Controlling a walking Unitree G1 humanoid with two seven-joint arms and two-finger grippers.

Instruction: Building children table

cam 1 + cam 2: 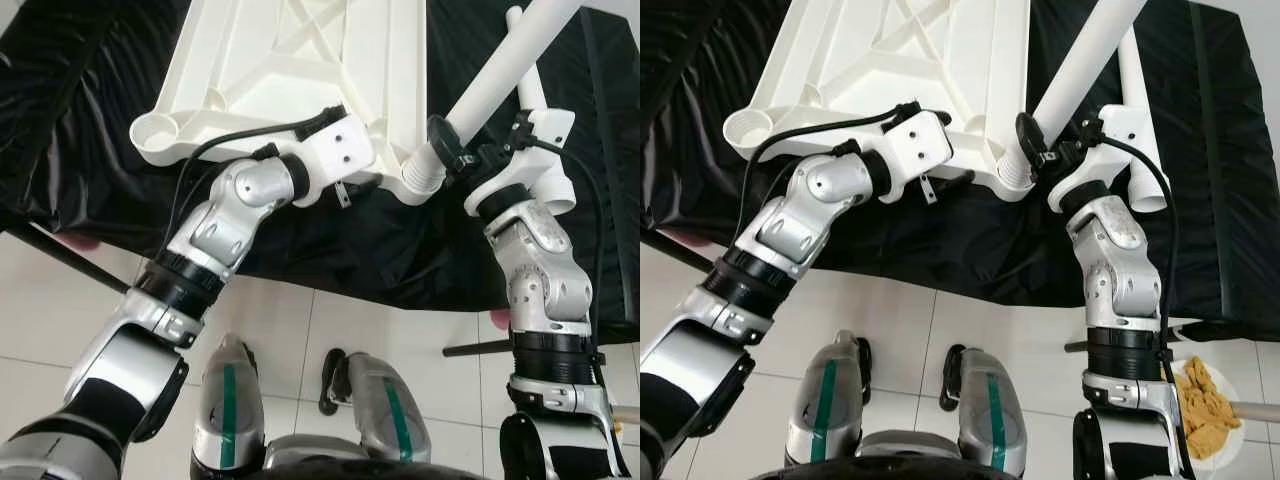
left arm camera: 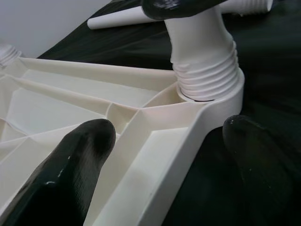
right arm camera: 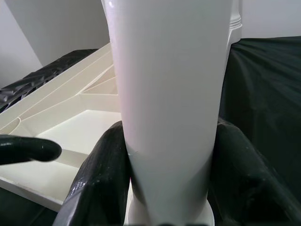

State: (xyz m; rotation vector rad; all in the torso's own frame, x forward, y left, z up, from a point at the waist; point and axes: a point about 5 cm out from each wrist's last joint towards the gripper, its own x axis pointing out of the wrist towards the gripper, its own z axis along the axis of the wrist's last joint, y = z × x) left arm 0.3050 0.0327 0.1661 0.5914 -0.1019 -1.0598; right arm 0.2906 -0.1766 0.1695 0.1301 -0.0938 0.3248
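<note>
The white table top point(image 1: 300, 60) lies upside down on a black cloth. My right gripper point(image 1: 452, 150) is shut on a white table leg point(image 1: 500, 70), black fingers point(image 3: 99, 179) pressed on both sides of it. The leg's threaded end point(image 2: 207, 75) stands in the corner socket point(image 1: 420, 180) nearest me, tilted to the right. My left gripper point(image 2: 168, 126) reaches in beside that corner, open, with one finger point(image 2: 80, 160) inside the table top's rim point(image 2: 164, 160) and the other outside over the cloth. A second leg point(image 1: 1140, 130) lies on the cloth past my right wrist.
An empty corner socket point(image 1: 160, 130) sits at the table top's near left. The black cloth point(image 1: 330, 250) hangs over the front edge above a pale tiled floor point(image 1: 300, 330). A plate of yellow pieces point(image 1: 1205, 405) sits on the floor at right. Dark rods point(image 1: 70, 255) lie below left.
</note>
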